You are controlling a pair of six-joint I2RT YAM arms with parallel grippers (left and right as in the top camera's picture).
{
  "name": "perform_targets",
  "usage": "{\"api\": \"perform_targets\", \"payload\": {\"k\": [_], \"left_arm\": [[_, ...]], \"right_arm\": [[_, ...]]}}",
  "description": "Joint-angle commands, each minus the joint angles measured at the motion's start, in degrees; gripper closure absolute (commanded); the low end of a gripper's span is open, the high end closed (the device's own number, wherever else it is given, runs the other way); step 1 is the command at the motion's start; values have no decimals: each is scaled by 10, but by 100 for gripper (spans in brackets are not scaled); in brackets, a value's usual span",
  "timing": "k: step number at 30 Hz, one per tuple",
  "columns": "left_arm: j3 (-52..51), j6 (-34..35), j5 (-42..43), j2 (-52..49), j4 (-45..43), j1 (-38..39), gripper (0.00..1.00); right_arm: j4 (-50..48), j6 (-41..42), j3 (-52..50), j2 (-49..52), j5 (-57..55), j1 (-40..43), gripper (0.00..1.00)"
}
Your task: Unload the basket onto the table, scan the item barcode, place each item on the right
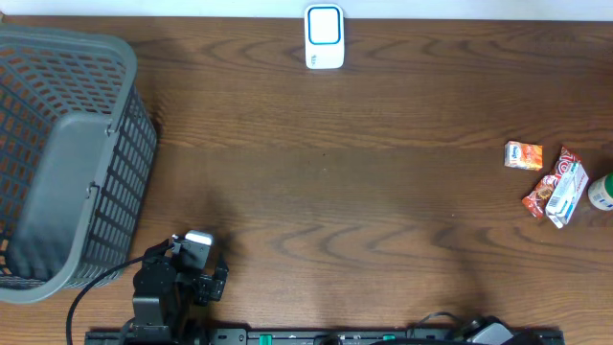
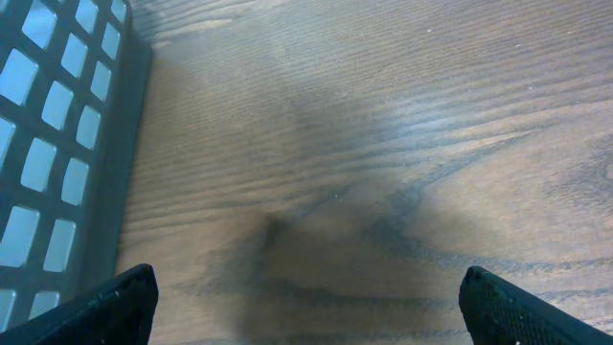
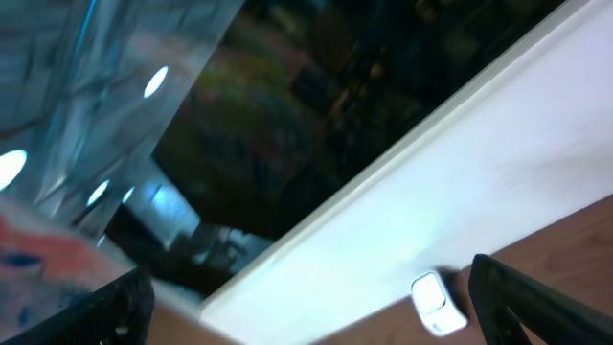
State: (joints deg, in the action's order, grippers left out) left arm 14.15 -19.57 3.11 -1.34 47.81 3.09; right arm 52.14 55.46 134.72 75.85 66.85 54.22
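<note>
Your left claw is spread wide and holds nothing; only bare table shows between its fingertips. It sits at the near left, just beside the grey basket, whose wall fills the left edge of that wrist view.

Your right claw is spread just as wide and is also empty. Its camera tilts up past the table's far edge, and the scanner shows small near its right fingertip.

Overhead, the scanner stands at the far edge, centre. The items lie clustered at the right side, well apart from both claws: an orange packet, a red packet touching a white box, and a bottle at the frame edge. Can't tell which way any barcode faces.
</note>
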Motion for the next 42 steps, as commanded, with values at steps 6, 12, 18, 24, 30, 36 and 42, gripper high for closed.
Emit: {"api": "perform_targets", "payload": {"k": [6, 12, 18, 24, 30, 36, 42], "left_arm": [[-23, -1, 3, 4, 20, -2, 2], [-23, -1, 3, 4, 20, -2, 2], [-23, -1, 3, 4, 20, -2, 2], [-23, -1, 3, 4, 20, -2, 2], [-23, -1, 3, 4, 20, -2, 2], [-23, -1, 3, 4, 20, -2, 2], [-23, -1, 3, 4, 20, -2, 2]], "right_arm": [[-91, -54, -2, -17, 55, -104, 1], [-146, -80, 8, -51, 62, -108, 1], [-191, -75, 21, -64, 98, -133, 1], [-305, -75, 33, -81, 51, -156, 1], [-351, -76, 36, -83, 40, -166, 1], [-309, -158, 34, -118, 47, -237, 1], [-95, -474, 4, -232, -62, -327, 1]]}}
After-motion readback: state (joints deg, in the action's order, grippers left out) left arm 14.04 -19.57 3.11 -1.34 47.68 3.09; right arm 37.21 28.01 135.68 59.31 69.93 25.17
